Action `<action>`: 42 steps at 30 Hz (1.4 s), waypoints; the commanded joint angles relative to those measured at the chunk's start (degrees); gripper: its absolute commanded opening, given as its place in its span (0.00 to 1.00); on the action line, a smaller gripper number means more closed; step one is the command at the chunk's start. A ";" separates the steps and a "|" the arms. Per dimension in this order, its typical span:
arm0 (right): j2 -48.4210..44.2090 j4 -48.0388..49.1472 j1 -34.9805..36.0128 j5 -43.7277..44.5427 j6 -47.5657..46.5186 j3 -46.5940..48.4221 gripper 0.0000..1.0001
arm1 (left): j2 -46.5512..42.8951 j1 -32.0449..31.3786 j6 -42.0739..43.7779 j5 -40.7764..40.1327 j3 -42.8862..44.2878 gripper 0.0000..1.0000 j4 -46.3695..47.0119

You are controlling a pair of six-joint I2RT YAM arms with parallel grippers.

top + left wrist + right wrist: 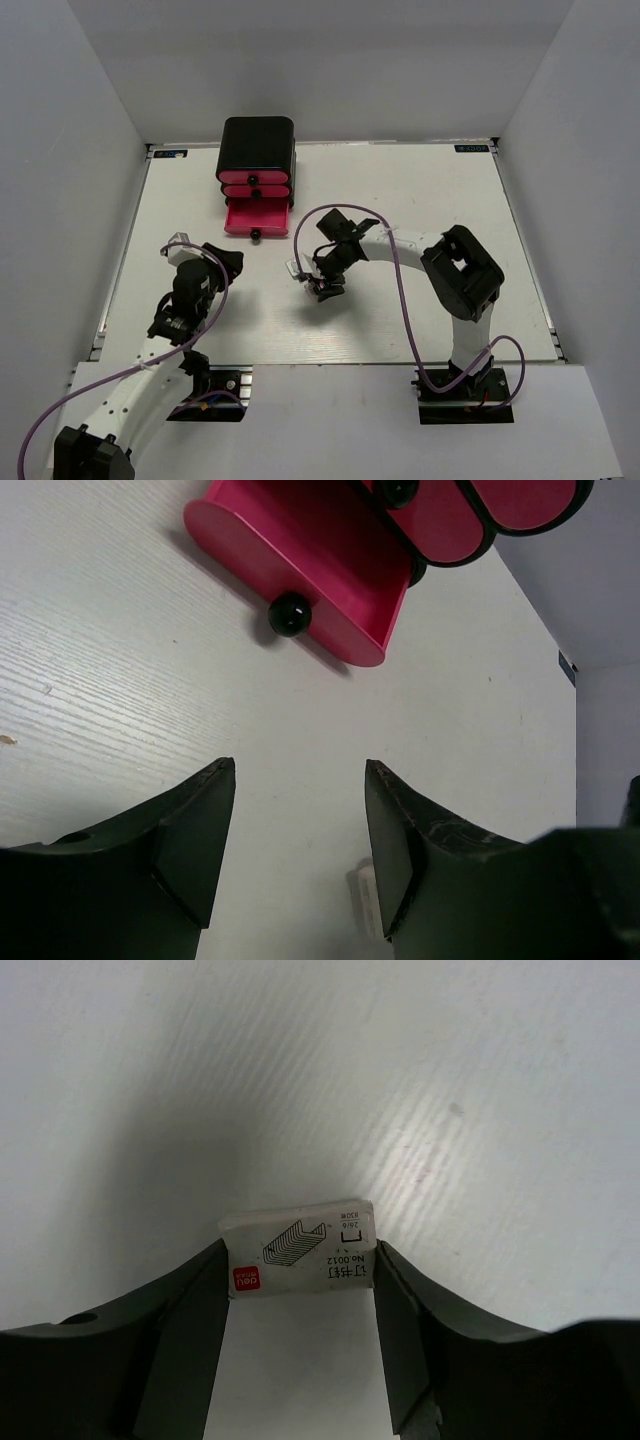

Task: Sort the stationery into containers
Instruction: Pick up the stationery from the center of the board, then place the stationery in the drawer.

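The containers are three pink drawers with black knobs in a black rounded box (pixel 257 150) at the far side of the table, left of the middle. The bottom drawer (pixel 257 218) is pulled open and also shows in the left wrist view (pixel 320 575), with nothing visible inside. My right gripper (pixel 322 285) (pixel 300 1260) is shut on a tiny whitish block (pixel 298 1250) (pixel 297 268) with printed staple markings, held by its two ends in front of the box. My left gripper (pixel 232 262) (pixel 300 790) is open and empty over the table left of it. A blurred whitish piece (pixel 362 900) shows beside its right finger. No coloured bars show.
White walls enclose the table on three sides. The right arm's purple cable (pixel 400 290) loops over the middle of the table. The left arm's cable (pixel 215 300) curls beside its wrist.
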 commanded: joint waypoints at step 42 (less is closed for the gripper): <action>-1.96 35.75 -4.53 12.72 22.83 15.32 0.00 | 16.02 1.02 -10.04 3.70 -5.00 0.18 16.20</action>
